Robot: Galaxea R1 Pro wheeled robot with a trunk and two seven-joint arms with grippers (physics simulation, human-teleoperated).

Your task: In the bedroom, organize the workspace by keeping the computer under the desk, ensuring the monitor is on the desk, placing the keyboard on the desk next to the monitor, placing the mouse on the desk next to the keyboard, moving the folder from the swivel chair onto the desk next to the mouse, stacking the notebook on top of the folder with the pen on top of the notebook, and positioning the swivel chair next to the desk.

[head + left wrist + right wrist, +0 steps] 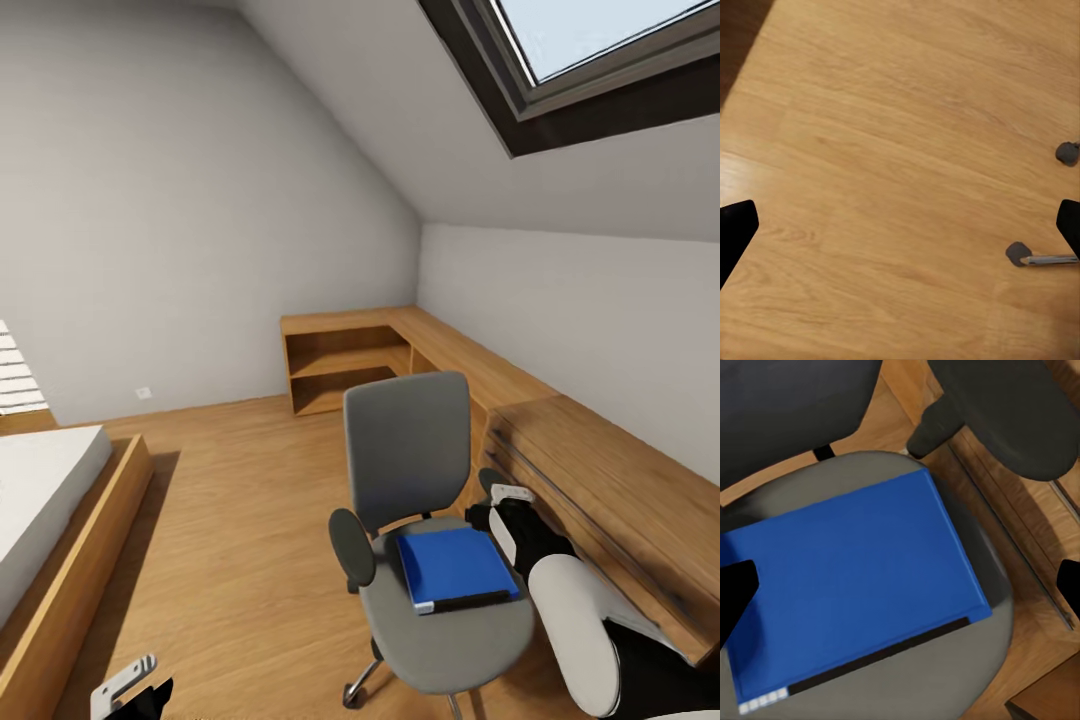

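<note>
The swivel chair (405, 440) stands on the wood floor with its grey seat (450, 630) toward me. The blue folder (455, 566) lies flat on the seat, also seen as the folder (855, 577) from above. My right gripper (492, 512) hovers at the folder's right edge by the armrest; in the right wrist view the right gripper (900, 592) is open, fingertips wide apart over the folder. My left gripper (130, 685) hangs low at the left, and the left gripper (900, 229) is open over bare floor. Desk, monitor, keyboard, mouse, computer, notebook and pen are out of view.
A low oak shelving unit (600, 480) runs along the right wall and turns the far corner (345, 365). A bed (40, 500) in a wooden frame lies at the left. Open floor (240, 520) lies between bed and chair. Chair casters (1018, 253) show near my left gripper.
</note>
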